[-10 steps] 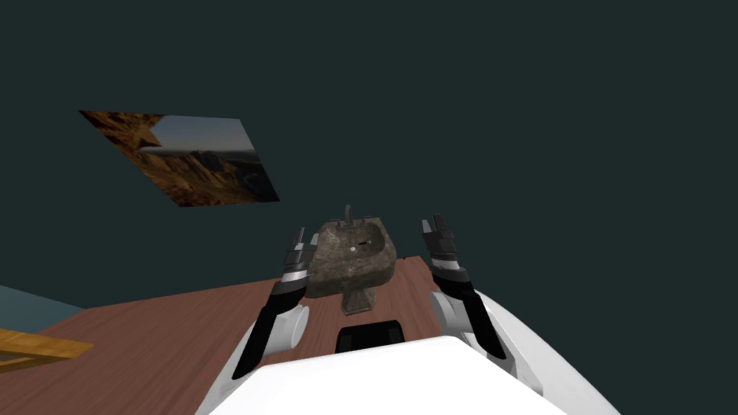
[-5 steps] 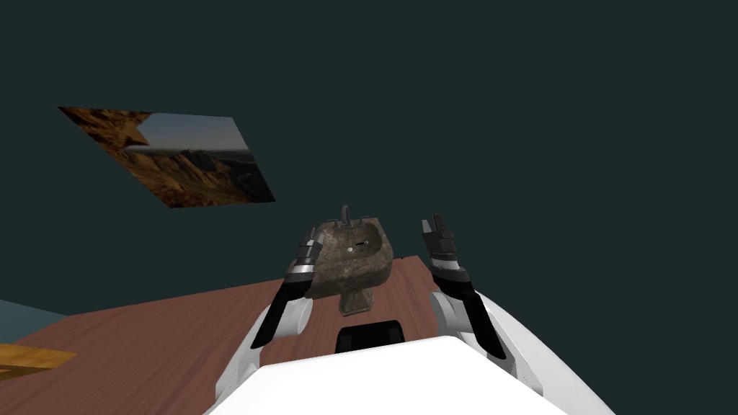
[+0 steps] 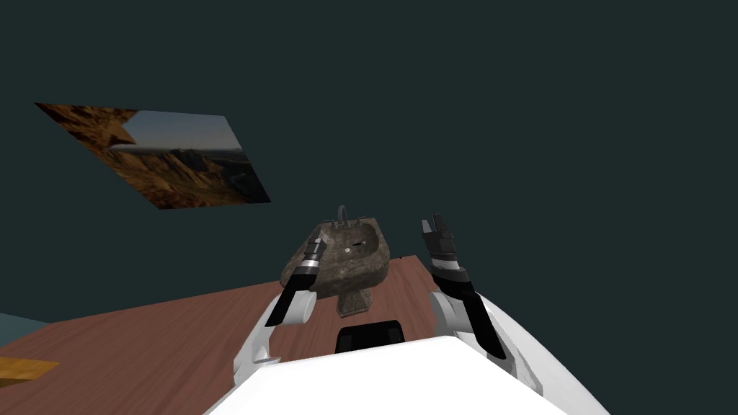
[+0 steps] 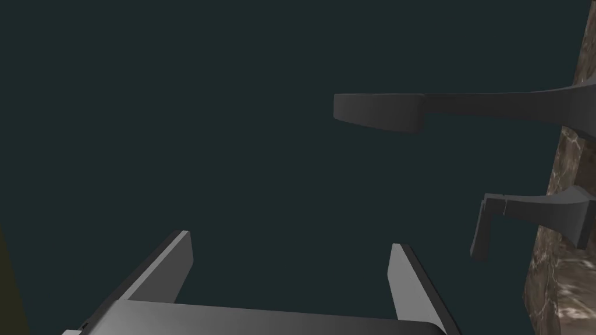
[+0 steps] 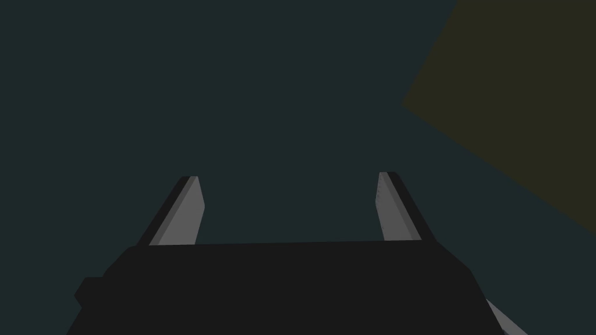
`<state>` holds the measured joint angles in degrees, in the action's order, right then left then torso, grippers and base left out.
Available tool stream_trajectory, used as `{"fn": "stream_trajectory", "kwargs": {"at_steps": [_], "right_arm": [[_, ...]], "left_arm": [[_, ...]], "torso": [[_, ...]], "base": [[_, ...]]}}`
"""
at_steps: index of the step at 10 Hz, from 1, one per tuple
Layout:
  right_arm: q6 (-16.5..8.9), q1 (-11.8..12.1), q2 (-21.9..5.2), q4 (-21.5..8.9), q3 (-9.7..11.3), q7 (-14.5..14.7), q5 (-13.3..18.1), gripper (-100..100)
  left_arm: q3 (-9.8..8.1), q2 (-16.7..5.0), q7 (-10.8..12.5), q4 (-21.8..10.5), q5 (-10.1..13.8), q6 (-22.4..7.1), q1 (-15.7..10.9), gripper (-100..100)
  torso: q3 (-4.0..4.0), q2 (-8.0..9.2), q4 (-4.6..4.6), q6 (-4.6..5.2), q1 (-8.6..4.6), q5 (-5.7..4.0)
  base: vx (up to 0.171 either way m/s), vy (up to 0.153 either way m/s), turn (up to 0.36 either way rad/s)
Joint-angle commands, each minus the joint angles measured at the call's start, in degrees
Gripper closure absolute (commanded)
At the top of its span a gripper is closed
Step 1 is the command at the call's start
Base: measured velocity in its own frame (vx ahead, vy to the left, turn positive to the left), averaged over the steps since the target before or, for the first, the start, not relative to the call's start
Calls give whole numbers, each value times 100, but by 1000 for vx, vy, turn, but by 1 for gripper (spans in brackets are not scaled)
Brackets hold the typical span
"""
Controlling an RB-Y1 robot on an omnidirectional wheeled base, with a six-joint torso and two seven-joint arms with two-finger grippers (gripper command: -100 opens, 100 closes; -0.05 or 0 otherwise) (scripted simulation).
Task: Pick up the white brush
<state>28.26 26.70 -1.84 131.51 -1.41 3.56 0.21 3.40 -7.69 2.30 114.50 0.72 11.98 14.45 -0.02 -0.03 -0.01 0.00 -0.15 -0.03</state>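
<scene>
One reddish-brown wooden floor (image 3: 144, 338), nearest, running from the left edge to the foot of the sink. One orange-brown wooden piece (image 3: 21, 367) lies at the near left edge, cut off by the frame; kind not determinable.

One right gripper (image 3: 433, 225), raised to the right of the sink and apart from it. Its fingers are spread wide with nothing between them.

One left gripper (image 4: 294, 259), reaching over the left rim of the sink. Its fingers are spread wide with nothing between them, and the faucet stands beyond and to one side.

One mottled brown-grey stone pedestal sink (image 3: 360, 270), standing on the floor between the two arms, against the far wall.

One white brush (image 3: 347, 249), presumed: a small white speck lying in the basin, just right of the left arm's wrist. It is too small to confirm the shape.

One dark grey faucet (image 3: 344, 215) at the far rim of the sink. It has a long flat spout (image 4: 378, 111) and a shorter lever handle (image 4: 524, 216) beside it.

One plain dark teal wall (image 3: 504, 108) behind the sink.

One landscape picture of orange cliffs under a dusk sky (image 3: 155, 155), on the wall, far left.
</scene>
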Motion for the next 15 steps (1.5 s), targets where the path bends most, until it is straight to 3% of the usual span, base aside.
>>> {"fn": "stream_trajectory", "kwargs": {"at_steps": [1, 2, 7, 10, 12, 15], "right_arm": [[0, 0, 0, 0, 0, 0, 0, 0], [0, 0, 0, 0, 0, 0, 0, 0], [0, 0, 0, 0, 0, 0, 0, 0], [0, 0, 0, 0, 0, 0, 0, 0], [0, 0, 0, 0, 0, 0, 0, 0], [0, 0, 0, 0, 0, 0, 0, 0]], "left_arm": [[26, -13, -102, -225, -27, -286, -220, -100], [26, -13, -102, -225, -27, -341, -220, -100], [78, -64, -357, -913, -90, -1154, -866, -100], [92, -78, -424, -1100, -106, -1463, -1035, -100], [118, -107, -560, -1438, -140, -1845, -1364, -100], [132, -122, -629, -1707, -157, -2183, -1561, -100]], "torso": [[0, 0, 0, 0, 0, 0], [0, 0, 0, 0, -4, -1], [0, 0, 0, -1, 0, 0], [-1, -2, 0, 0, -1, -1], [1, 2, 0, -2, 1, 0], [0, 0, 0, -2, -3, -1]], "base": [[0, -48, -39], [5, -37, -21], [3, -46, -34], [7, -37, -26], [-1, -49, -41], [6, -43, -20]]}}
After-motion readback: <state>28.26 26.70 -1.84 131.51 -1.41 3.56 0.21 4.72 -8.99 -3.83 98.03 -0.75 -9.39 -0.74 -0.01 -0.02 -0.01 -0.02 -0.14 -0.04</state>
